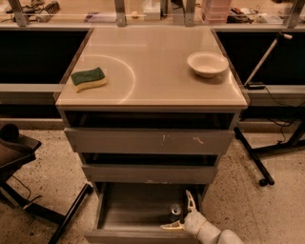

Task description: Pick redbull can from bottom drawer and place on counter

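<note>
The redbull can (176, 209) stands upright at the right side of the pulled-out bottom drawer (133, 209), below the table's front edge. The gripper (177, 212) reaches in from the lower right, its jaws spread wide on either side of the can, not closed on it. On the table (157, 71), a white bowl (207, 63) sits near the right edge and a green sponge (88, 78) near the left edge.

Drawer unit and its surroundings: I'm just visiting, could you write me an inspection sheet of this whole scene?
Surface: counter, glossy beige, faint arc mark.
Job's things: redbull can upright in the open bottom drawer, right side.
Clutter: green sponge left, white bowl right, both on the counter.
Grippers: gripper in the drawer, open, fingers either side of the can.
Cables: dark cable by the right ledge.
Surroundings: speckled floor, black stand legs, cluttered shelf behind.
</note>
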### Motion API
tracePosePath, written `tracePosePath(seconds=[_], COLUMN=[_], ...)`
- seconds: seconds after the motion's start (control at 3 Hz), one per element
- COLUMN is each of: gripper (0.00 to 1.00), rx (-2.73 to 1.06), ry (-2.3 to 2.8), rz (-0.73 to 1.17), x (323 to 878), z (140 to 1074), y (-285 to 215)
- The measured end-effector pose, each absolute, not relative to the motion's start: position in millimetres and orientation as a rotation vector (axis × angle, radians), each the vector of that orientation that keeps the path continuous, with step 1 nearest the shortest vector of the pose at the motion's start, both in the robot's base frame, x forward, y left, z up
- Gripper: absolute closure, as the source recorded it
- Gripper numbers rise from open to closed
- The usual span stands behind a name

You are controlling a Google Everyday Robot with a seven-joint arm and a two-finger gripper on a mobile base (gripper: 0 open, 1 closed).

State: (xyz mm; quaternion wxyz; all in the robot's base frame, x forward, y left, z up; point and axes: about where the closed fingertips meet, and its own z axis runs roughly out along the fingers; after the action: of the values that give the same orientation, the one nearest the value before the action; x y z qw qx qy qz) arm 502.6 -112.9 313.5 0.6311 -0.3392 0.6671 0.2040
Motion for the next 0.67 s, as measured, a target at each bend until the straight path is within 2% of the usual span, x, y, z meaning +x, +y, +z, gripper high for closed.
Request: tracePosePath(seconds=[0.33,0.67], gripper=[0.0,0.0], rx=[-0.72,-0.717], ry=[1.552,1.554], rz=[0.524,0.53], x=[518.7,518.5], z=[287.0,283.5], y=[-86.0,-82.9])
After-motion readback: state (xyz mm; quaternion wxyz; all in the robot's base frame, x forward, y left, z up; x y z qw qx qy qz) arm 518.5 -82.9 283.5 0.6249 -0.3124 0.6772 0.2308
